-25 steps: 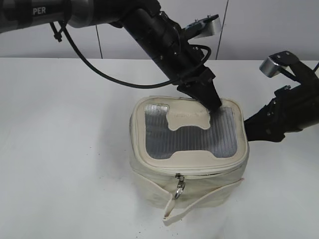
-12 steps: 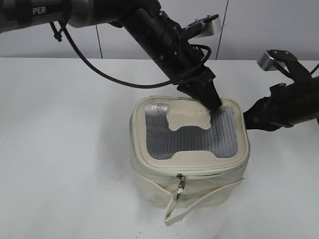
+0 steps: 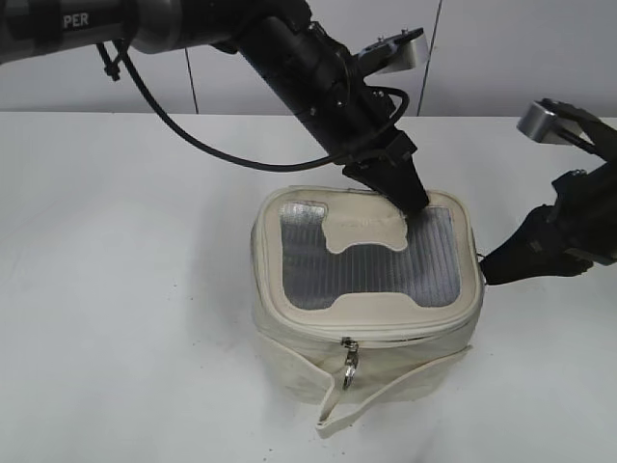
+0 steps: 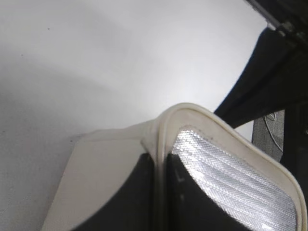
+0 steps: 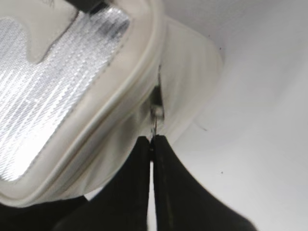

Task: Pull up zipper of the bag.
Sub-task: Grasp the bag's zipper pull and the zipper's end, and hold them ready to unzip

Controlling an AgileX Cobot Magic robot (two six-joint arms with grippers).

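Note:
The cream bag (image 3: 289,328) with a grey mesh lid panel (image 3: 386,270) stands mid-table. My left gripper (image 3: 415,201) is shut on the lid's back rim; in the left wrist view its jaws (image 4: 161,166) pinch the cream rim (image 4: 166,130) between them. My right gripper (image 3: 485,272) is at the bag's right side. In the right wrist view its jaws (image 5: 152,140) are shut on a small silver zipper pull (image 5: 155,111) on the zipper track (image 5: 158,79). A second pull with a ring (image 3: 347,365) hangs at the bag's front.
The loose cream strap (image 3: 386,391) trails from the bag's front toward the near table edge. The white table (image 3: 125,289) extends left and right of the bag. A grey wall (image 3: 501,58) runs behind the table.
My right arm has moved right. The left gripper and the bag have stayed in place.

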